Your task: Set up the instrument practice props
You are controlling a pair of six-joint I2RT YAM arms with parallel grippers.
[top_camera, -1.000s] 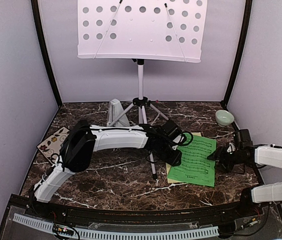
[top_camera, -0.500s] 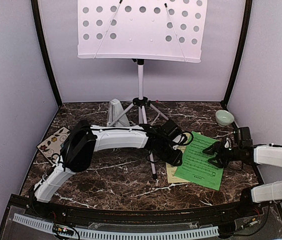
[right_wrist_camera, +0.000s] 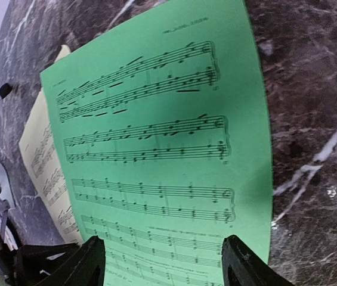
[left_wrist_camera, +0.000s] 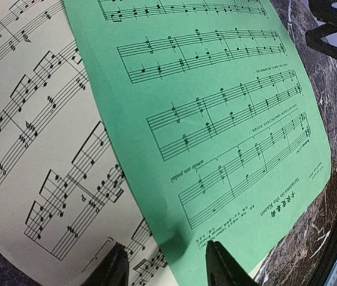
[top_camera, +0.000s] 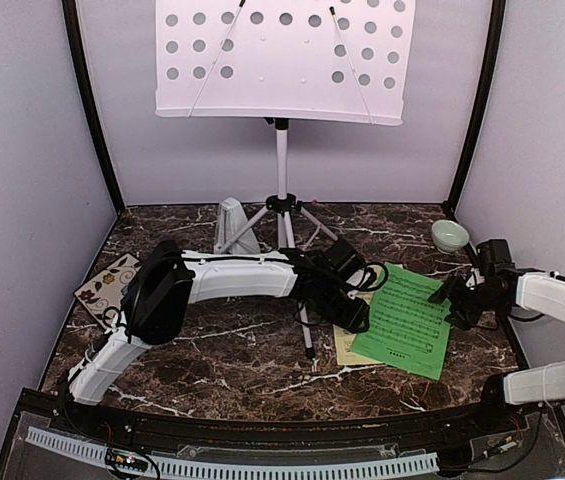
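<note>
The white music stand (top_camera: 282, 60) rises at the back on its tripod, and the light-grey metronome (top_camera: 230, 225) stands beside its left leg. A green music sheet (top_camera: 402, 320) lies flat on the table and overlaps a pale-yellow sheet (top_camera: 345, 345). My left gripper (top_camera: 352, 312) is open over the sheets' left edge. In the left wrist view its tips (left_wrist_camera: 165, 265) straddle the corner of the green sheet (left_wrist_camera: 216, 107) where it covers the yellow sheet (left_wrist_camera: 31, 131). My right gripper (top_camera: 457, 300) hovers open at the green sheet's right side, its fingers (right_wrist_camera: 168, 265) spread wide over the sheet (right_wrist_camera: 156, 137).
A small pale-green bowl (top_camera: 449, 236) sits at the back right, close to my right wrist. A floral tile (top_camera: 107, 282) lies at the left edge. The stand's front tripod leg (top_camera: 305, 335) reaches forward beside my left gripper. Purple walls close in three sides.
The green sheet has slid and turned to the right, uncovering more of the yellow sheet. My right gripper has drawn back to the right and opened wider. The left jaws have opened a little.
</note>
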